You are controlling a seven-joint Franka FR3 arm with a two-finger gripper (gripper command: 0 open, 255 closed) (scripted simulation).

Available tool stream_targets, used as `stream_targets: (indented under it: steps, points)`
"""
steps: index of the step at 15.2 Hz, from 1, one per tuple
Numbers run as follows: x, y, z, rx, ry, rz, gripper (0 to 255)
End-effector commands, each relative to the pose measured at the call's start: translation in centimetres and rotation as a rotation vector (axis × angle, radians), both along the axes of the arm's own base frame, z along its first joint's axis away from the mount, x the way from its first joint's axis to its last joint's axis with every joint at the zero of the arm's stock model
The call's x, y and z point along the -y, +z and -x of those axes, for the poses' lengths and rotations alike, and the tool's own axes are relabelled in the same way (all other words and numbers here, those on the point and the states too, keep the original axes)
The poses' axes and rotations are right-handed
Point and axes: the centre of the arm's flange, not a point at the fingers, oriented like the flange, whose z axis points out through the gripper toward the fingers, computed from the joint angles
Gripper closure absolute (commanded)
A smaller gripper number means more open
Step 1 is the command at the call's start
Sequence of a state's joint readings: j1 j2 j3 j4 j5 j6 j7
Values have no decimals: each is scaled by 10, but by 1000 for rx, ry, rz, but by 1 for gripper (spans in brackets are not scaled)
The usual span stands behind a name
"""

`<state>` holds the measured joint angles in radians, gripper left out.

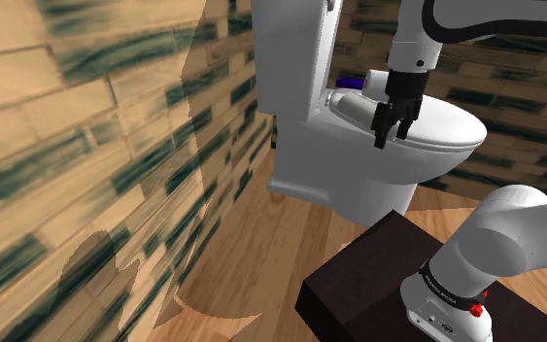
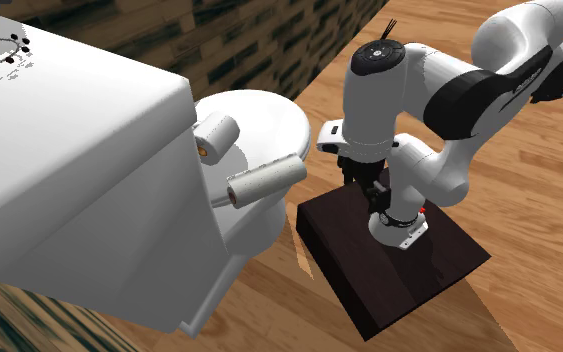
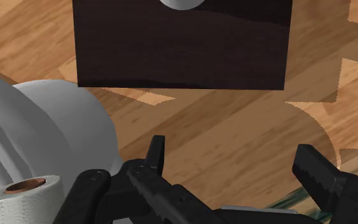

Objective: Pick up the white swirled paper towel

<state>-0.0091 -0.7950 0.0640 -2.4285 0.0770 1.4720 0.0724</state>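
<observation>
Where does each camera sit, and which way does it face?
Shoulder view: beside the stand, facing the toilet; shows the arm's base and open gripper.
Second exterior view: high behind the toilet tank, facing the arm across the toilet.
Wrist view: on the hand, looking down at the wooden floor; both fingers show, paper towel roll beside them.
Shared: shoulder and second exterior views both show the toilet and stand from opposite sides.

White paper towel (image 2: 266, 181), dark brown stand (image 2: 369, 262)

Open space above toilet lid (image 1: 446, 121), tank (image 2: 79, 150) behind paper towel (image 2: 266, 182), smaller roll (image 2: 217, 135) alongside
</observation>
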Motion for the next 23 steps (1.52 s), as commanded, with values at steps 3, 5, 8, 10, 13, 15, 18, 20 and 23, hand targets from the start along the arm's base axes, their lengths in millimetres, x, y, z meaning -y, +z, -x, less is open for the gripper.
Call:
stream_targets:
  steps: [3, 5, 8, 10, 13, 15, 18, 20, 23]
  points:
    - [19, -1, -13, 33, 20, 1, 0]
    - [38, -1, -26, 65, 40, 1, 0]
    - [66, -1, -46, 114, 70, 2, 0]
    - [84, 0, -60, 147, 90, 3, 0]
    - [111, 2, -81, 196, 120, 4, 0]
    - [128, 4, -96, 229, 140, 5, 0]
    - [154, 8, -119, 278, 170, 6, 0]
    - [160, 4, -124, 290, 178, 6, 0]
    - [160, -12, -124, 290, 178, 6, 0]
